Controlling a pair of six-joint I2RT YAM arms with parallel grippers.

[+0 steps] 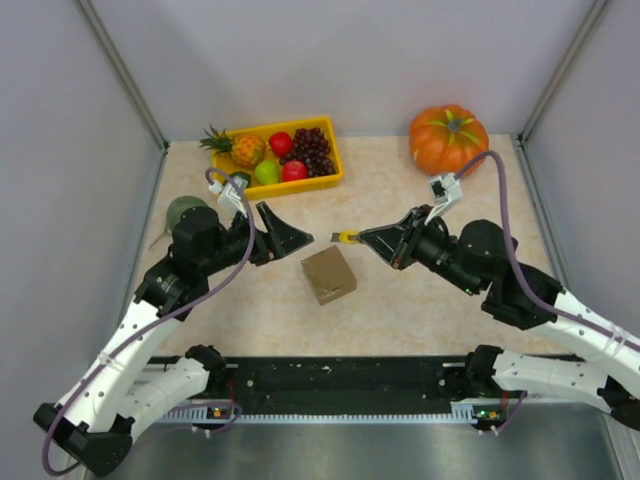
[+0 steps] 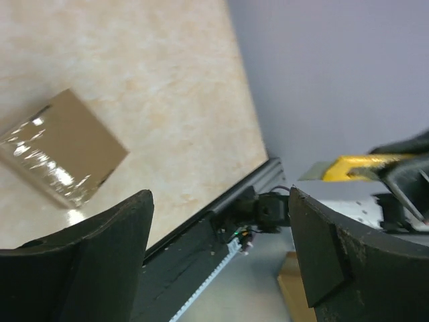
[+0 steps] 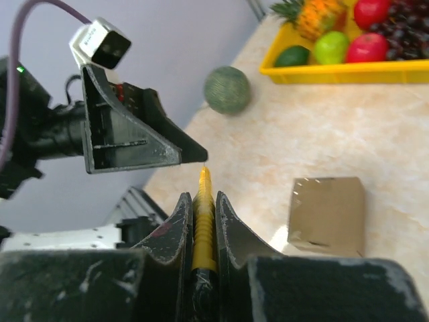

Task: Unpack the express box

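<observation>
The express box [image 1: 328,274], small, brown and closed with shiny tape, lies on the table between the arms; it also shows as the box [image 2: 64,154] and the box [image 3: 327,215]. My right gripper [image 1: 367,238] is shut on a yellow utility knife [image 1: 347,237], held above the table beyond the box. In the right wrist view the knife [image 3: 204,215] sits squeezed between the fingers of that gripper [image 3: 203,201], its tip pointing at a finger of the left gripper [image 3: 134,137]. My left gripper [image 1: 298,238] stands open just left of the knife's tip, holding nothing. Its wrist view shows the wide jaws [image 2: 220,201] and the knife [image 2: 348,166] at right.
A yellow fruit tray [image 1: 300,185] with pineapple, grapes and apples stands at the back left. An orange pumpkin [image 1: 448,138] sits at the back right. A green gourd [image 1: 185,212] lies by the left arm. Grey walls close the left, back and right sides.
</observation>
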